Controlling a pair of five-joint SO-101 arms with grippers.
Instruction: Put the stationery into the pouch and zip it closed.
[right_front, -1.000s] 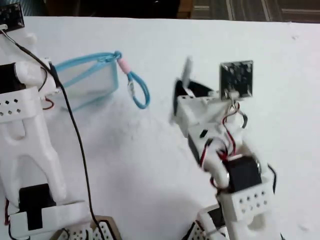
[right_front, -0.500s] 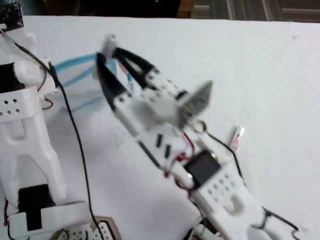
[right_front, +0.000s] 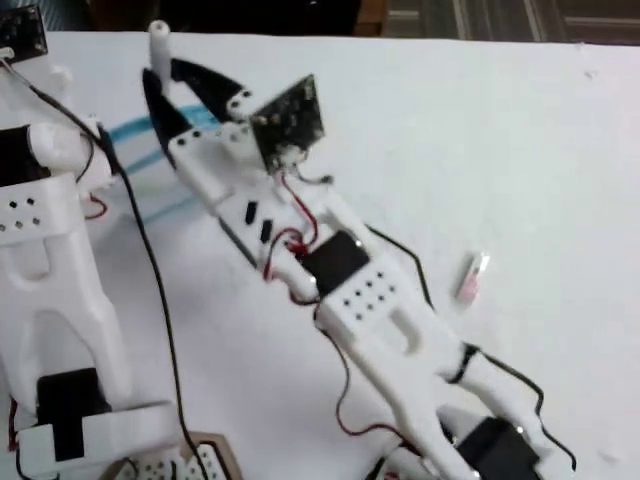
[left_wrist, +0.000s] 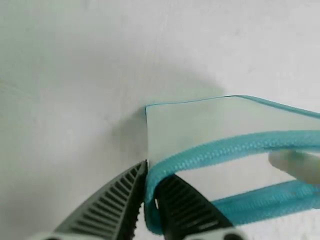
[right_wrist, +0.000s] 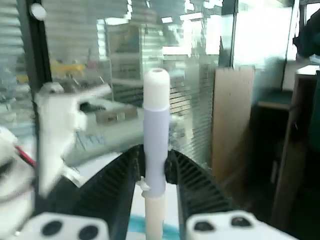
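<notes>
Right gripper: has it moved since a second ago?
Yes. The right gripper, holding the pen, has swung from the middle of the table across to above the pouch.

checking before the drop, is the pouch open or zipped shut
Open: on the pouch the two zipper edges run apart with a gap between; the left gripper pinches one edge.

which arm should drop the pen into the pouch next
Right. The right gripper is shut on the pen and hangs above the pouch in the high view. The left gripper is shut on the pouch's edge, so it likely serves best holding that steady.
</notes>
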